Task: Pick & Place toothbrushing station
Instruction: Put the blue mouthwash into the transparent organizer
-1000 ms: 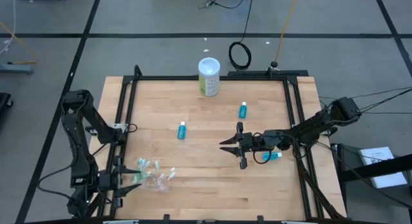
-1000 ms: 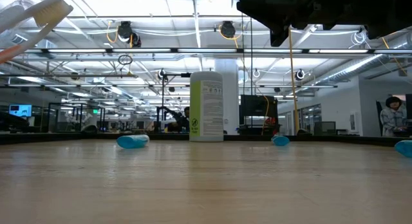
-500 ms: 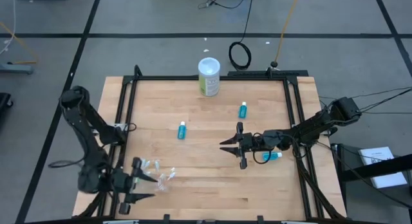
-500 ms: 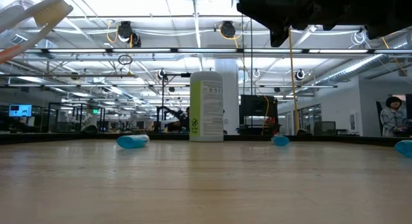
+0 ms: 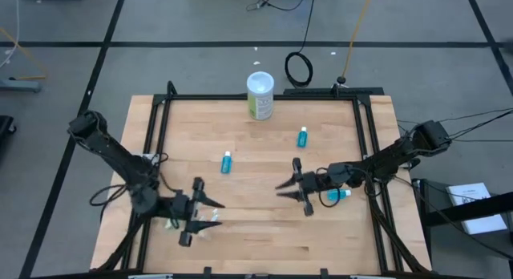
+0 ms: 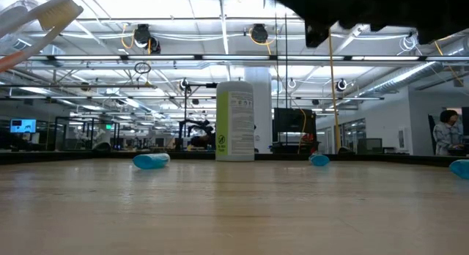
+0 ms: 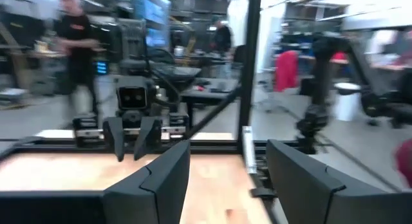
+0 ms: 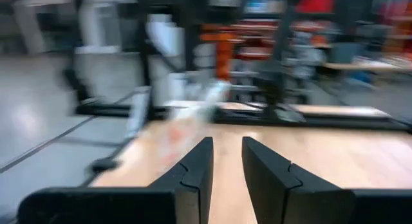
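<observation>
Rows of bright ceiling lights (image 6: 110,6) are shining over a wide workshop hall, while grey floor tiles (image 5: 200,18) are surrounding the wooden table (image 5: 256,191).

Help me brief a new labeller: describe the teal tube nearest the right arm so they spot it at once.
Start at the wooden table and find the right gripper over its right half. Just behind the fingers, near the table's right rail, lies a small teal tube on its side. The other two tubes lie farther toward the white-and-green canister; only this one sits beside the arm.
</observation>
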`<action>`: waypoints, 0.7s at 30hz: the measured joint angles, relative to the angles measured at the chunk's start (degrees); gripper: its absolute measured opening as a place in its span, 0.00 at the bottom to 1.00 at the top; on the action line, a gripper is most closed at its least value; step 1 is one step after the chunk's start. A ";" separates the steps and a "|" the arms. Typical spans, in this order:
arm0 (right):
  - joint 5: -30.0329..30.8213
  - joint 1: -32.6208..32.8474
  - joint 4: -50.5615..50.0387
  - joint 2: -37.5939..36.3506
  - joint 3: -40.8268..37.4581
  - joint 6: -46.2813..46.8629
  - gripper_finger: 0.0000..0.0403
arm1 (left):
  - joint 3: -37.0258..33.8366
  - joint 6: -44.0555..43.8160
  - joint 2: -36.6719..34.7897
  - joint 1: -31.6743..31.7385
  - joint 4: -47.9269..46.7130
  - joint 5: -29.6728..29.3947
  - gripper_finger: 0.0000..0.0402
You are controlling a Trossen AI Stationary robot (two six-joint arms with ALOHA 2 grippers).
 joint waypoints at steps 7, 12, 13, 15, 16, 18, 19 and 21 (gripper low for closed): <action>1.30 7.96 -23.77 -7.83 5.73 -5.76 0.23 | -0.04 -3.45 0.00 8.21 -4.29 7.13 0.53; 14.46 15.98 -57.45 -12.54 14.92 3.51 0.38 | -0.04 -4.13 0.00 11.40 -7.75 6.17 0.53; 16.53 17.14 -65.40 -13.01 16.66 8.86 0.40 | -0.04 -4.79 0.00 11.99 -8.83 6.21 0.53; 17.95 18.28 -80.43 -13.49 19.39 23.35 0.43 | -0.04 -6.51 0.00 13.15 -11.42 6.17 0.53; 17.48 18.47 -86.75 -13.56 20.23 31.22 0.44 | -0.06 -7.39 0.00 13.65 -12.55 6.15 0.53; 12.82 18.42 -96.10 -13.60 20.56 46.46 0.44 | -0.07 -8.90 0.00 14.57 -14.45 6.15 0.53; 9.76 18.42 -99.49 -13.54 20.36 52.74 0.44 | -0.07 -9.36 0.00 15.03 -15.28 6.15 0.53; 2.87 18.74 -104.24 -13.39 18.84 63.13 0.43 | -0.07 -9.95 0.00 15.83 -16.61 6.16 0.53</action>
